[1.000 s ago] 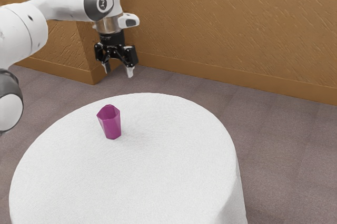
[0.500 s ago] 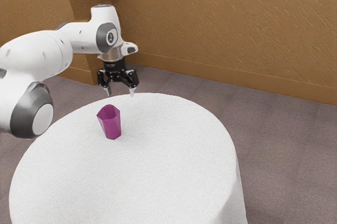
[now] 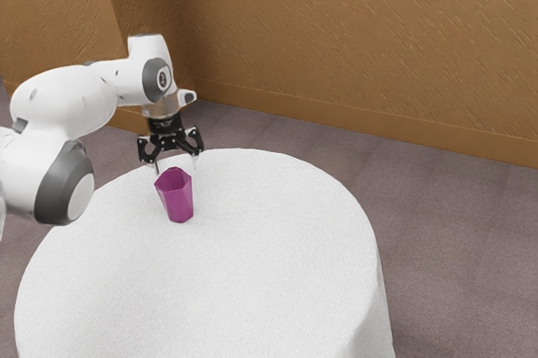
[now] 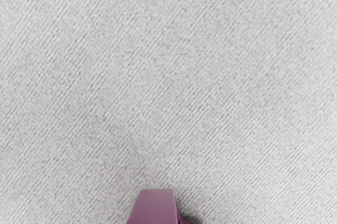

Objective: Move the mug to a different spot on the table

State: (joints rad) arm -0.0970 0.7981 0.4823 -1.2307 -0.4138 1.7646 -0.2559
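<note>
A purple faceted mug (image 3: 176, 195) stands upright on the round white table (image 3: 252, 274), toward the exterior view's left. My gripper (image 3: 174, 169) hangs open just above the mug's rim, its fingers spread to either side and touching nothing. In the wrist view a purple piece of the mug (image 4: 154, 208) shows just under my hand, against the white cloth (image 4: 168, 77).
A brown wall with a baseboard (image 3: 378, 123) runs behind the table, with a corner post (image 3: 126, 39) at the exterior view's left. Grey carpet (image 3: 454, 240) surrounds the table. White cloth stretches to the exterior view's right of the mug.
My hand has come down and toward the exterior view's left, from well above and behind the table to just over the mug. The mug has not moved; the fingers stayed open.
</note>
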